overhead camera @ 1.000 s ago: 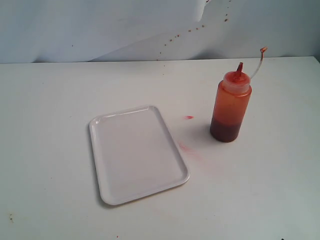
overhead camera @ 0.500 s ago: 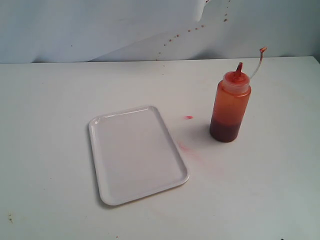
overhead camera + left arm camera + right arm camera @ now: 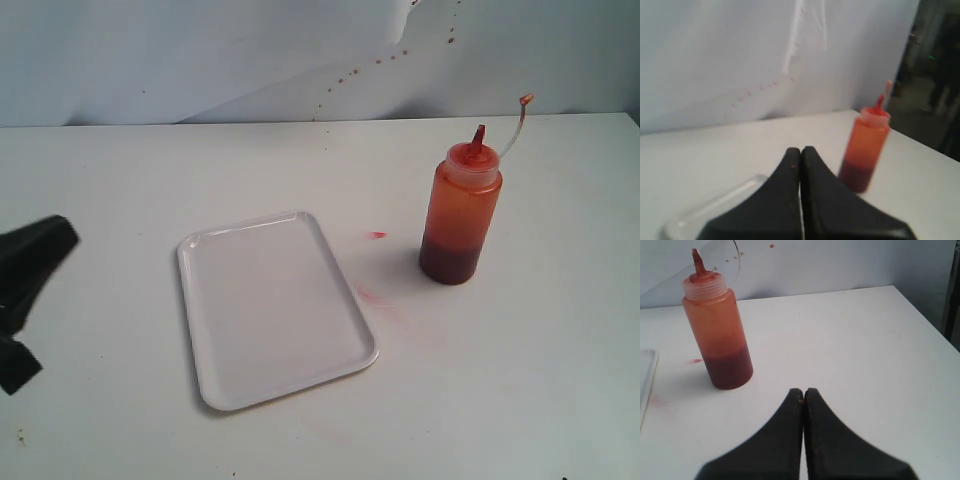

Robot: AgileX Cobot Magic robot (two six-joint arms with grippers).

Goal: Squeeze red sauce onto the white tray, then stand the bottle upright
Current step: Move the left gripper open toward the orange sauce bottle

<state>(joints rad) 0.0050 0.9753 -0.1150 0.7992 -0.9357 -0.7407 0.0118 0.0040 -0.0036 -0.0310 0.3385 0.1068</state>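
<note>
Upright bottle stands apart from the left claw and right claw, both pressed together.

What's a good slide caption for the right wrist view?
Closed right gripper faces the upright sauce bottle on the white table.

Matte black left hand, two broad wedge-shaped fingers tapering to rounded tips, hairline seam between them, an angular black shape at nine o'clock in the exterior view, right hand identical, smooth dull plastic
</note>
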